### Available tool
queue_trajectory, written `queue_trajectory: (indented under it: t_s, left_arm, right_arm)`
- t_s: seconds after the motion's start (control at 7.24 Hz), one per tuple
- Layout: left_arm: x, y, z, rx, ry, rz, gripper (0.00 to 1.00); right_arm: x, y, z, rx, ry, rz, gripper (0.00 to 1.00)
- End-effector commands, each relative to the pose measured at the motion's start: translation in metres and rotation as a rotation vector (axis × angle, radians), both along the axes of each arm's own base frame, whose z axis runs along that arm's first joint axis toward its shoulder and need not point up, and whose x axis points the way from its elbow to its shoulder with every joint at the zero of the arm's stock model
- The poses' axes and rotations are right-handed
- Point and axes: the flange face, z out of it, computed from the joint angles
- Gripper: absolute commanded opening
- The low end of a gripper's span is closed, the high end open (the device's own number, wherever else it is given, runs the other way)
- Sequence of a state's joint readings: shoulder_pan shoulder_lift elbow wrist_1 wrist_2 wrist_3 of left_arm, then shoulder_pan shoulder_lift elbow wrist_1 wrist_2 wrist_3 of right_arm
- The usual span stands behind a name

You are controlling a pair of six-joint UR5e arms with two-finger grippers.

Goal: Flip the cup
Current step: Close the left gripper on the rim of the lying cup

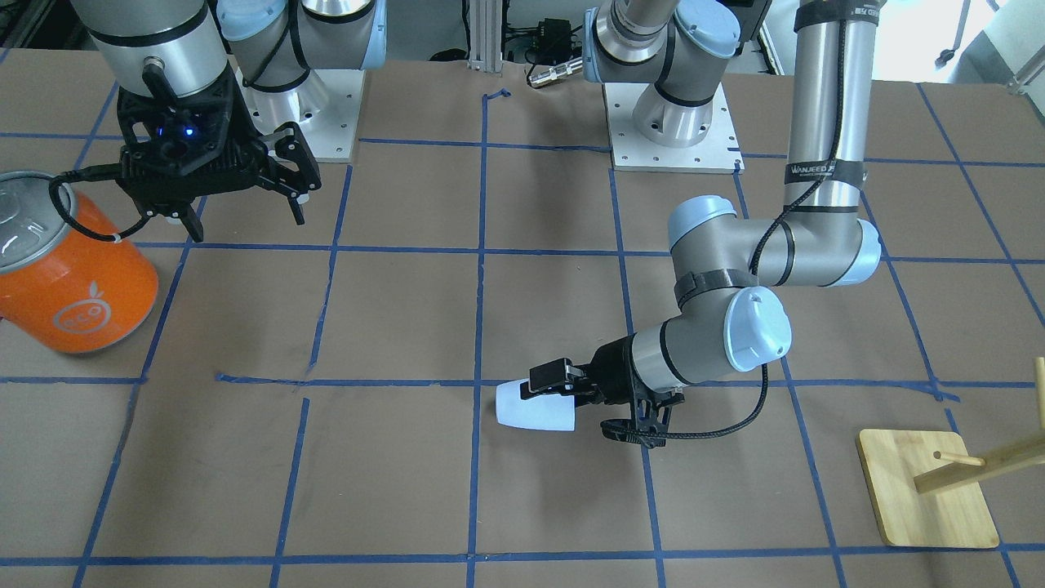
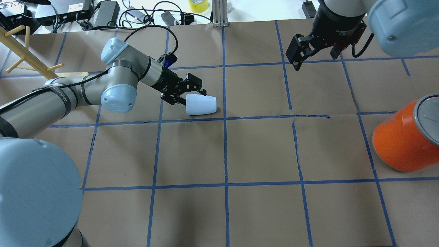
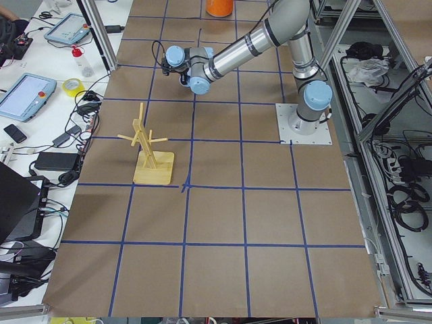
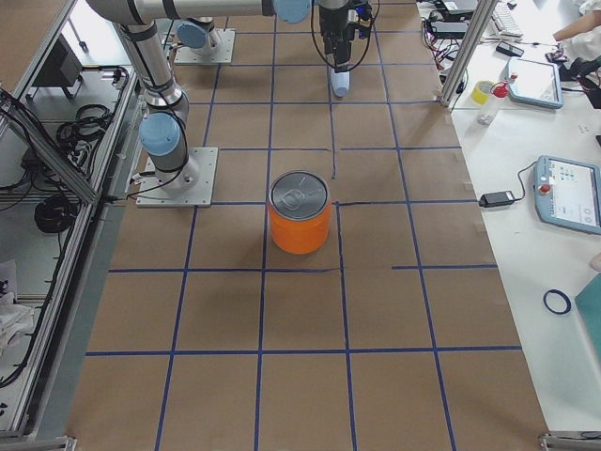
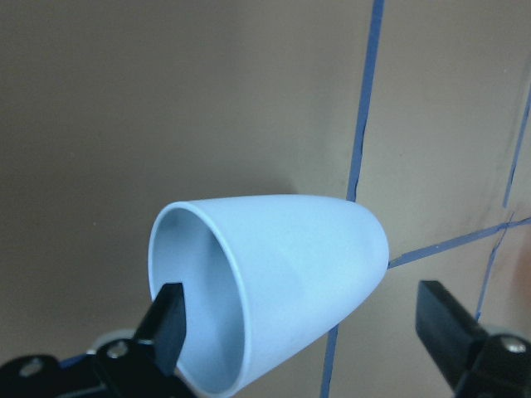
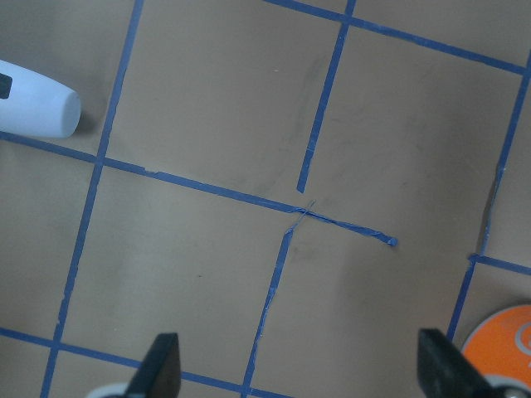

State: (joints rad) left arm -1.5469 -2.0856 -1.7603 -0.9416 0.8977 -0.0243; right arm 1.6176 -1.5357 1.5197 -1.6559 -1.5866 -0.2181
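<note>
1. Nearest the left wrist lens: the left tool (image 5: 303, 303), spread wide and clamping nothing. One of its fingers (image 5: 170, 319) just inside a rim, the other well clear outside.
2. Next, the cup (image 5: 290, 265), pale blue-grey. Lies on its side on the brown counter (image 2: 260, 151), mouth turned toward the left tool, closed base pointing away. Rests just beside a blue tape line (image 2: 225, 144), roughly midway between the counter's two ends and farther from the robot's edge than the arm bases.
3. Right tool (image 1: 245, 222): also open, fingers far apart, holding nothing. Hangs above the counter roughly midway between the robot's and operators' edges, well apart from the cup.
4. Orange can (image 1: 77, 286) with silver lid: upright, off toward the counter's right end from the cup, near the right tool but not touching it.
5. Wooden peg rack (image 1: 927, 490): stands toward the counter's left end, nearer the operators' edge than the robot's, apart from everything else.
</note>
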Motion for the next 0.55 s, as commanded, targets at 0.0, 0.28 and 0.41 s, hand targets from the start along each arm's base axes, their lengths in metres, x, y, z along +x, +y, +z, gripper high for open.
queue_trajectory:
  t_s: [0.0, 0.28, 0.41]
  left_arm:
    - [-0.001, -0.002, -0.003, 0.008, 0.017, 0.007, 0.08]
    - [0.0, -0.013, 0.013, 0.054, 0.003, 0.113, 0.0]
    - [0.001, -0.024, 0.033, 0.055, -0.004, 0.17, 0.0]
  right_arm:
    - [-0.003, -0.001, 0.004, -0.022, -0.003, -0.007, 1.0]
    - [-0.003, -0.004, 0.005, -0.04, -0.006, -0.011, 1.0]
    - [-0.011, -0.007, 0.004, -0.045, -0.001, -0.027, 1.0]
